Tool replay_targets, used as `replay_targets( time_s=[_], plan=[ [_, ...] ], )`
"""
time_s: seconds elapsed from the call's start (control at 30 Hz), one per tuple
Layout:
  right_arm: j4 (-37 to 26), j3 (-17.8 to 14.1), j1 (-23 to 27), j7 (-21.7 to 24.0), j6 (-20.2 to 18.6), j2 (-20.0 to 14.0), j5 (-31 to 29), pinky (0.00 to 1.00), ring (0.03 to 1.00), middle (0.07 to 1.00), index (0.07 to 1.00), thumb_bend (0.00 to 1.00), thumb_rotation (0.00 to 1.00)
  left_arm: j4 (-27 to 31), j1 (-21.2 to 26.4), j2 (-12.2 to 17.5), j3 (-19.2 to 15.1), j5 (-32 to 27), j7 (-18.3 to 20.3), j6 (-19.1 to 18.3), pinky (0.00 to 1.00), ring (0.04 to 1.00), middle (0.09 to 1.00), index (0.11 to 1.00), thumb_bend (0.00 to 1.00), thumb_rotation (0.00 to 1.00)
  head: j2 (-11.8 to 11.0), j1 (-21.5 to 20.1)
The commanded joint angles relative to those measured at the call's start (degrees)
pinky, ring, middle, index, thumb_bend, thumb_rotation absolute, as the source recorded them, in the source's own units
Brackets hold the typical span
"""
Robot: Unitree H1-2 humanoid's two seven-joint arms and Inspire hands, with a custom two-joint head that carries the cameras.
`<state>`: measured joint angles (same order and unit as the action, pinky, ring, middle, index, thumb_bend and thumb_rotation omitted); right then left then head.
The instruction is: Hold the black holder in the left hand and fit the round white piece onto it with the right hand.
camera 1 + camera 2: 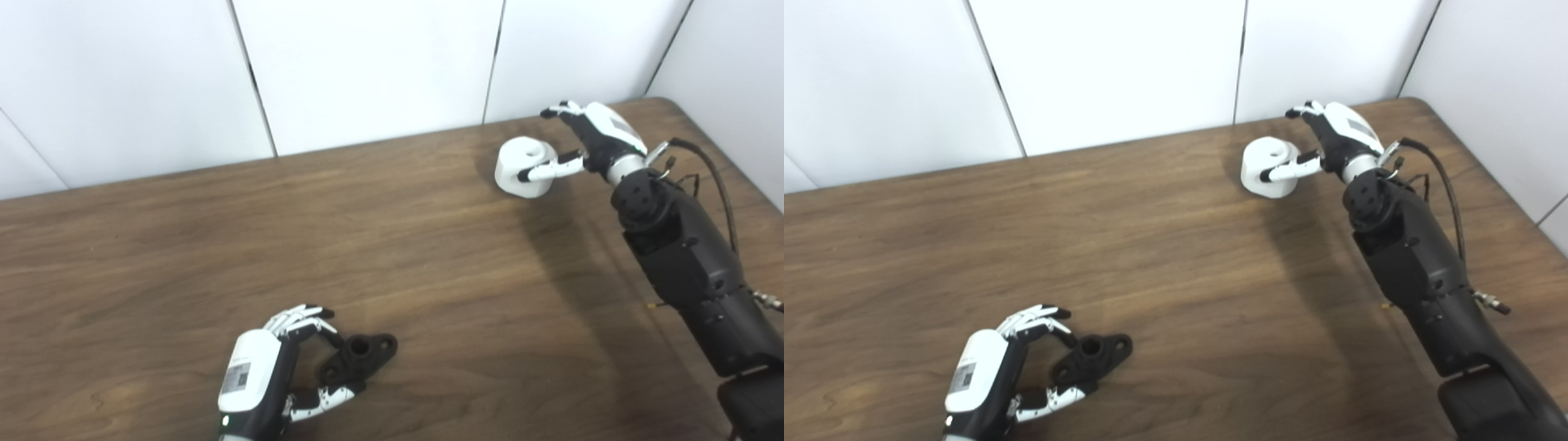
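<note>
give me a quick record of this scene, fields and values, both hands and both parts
surface: brown wooden table
black holder: lies flat near the front edge
left hand: open around the holder, fingers apart, not lifted
round white piece: on the table, far right
right hand: open at the piece, thumb across its front, other fingers behind it
fitting: not yet done, parts far apart

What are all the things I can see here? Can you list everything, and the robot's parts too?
White round piece: one, white, far right of the table, beside the right hand's thumb.
Black holder: one, black, near left of the table, between the left hand's fingers and thumb.
Table: one, brown wood, under everything.
Wall: white panels, behind the table.
Left hand: one, white and black, fingers apart around the holder.
Right hand: one, white and black, fingers apart at the white piece.
</note>
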<state>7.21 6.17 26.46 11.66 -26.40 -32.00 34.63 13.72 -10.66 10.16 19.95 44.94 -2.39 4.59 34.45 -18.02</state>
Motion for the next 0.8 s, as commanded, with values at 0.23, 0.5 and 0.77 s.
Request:
replay_targets(
  time_s=[0.23,0.5,0.77],
  plan=[
    [0.69,1.4,4.41,-1.18,0.86,-1.75,1.93,1.0,1.0,0.993,0.846,0.89,0.36,-2.66,-1.73,0.71,-0.08,0.05,1.17,-0.5,0.8,0.819,0.756,0.488,0.51,0.04,-0.42,-0.19],
    [-0.12,2.26,4.12,-0.89,1.26,-2.45,2.38,1.0,1.0,0.997,0.807,0.87,0.35,-3.13,-1.7,0.66,-0.19,-0.12,0.3,-0.14,0.81,0.821,0.756,0.488,0.51,0.04,-0.4,-0.18],
    [-1.98,2.54,3.11,-0.56,2.04,-3.28,2.19,0.98,1.0,0.984,0.729,0.85,0.33,-2.62,-1.72,0.74,-0.23,-0.02,0.58,-0.28,0.8,0.819,0.754,0.488,0.51,0.04,-0.17,-0.29]
  ],
)
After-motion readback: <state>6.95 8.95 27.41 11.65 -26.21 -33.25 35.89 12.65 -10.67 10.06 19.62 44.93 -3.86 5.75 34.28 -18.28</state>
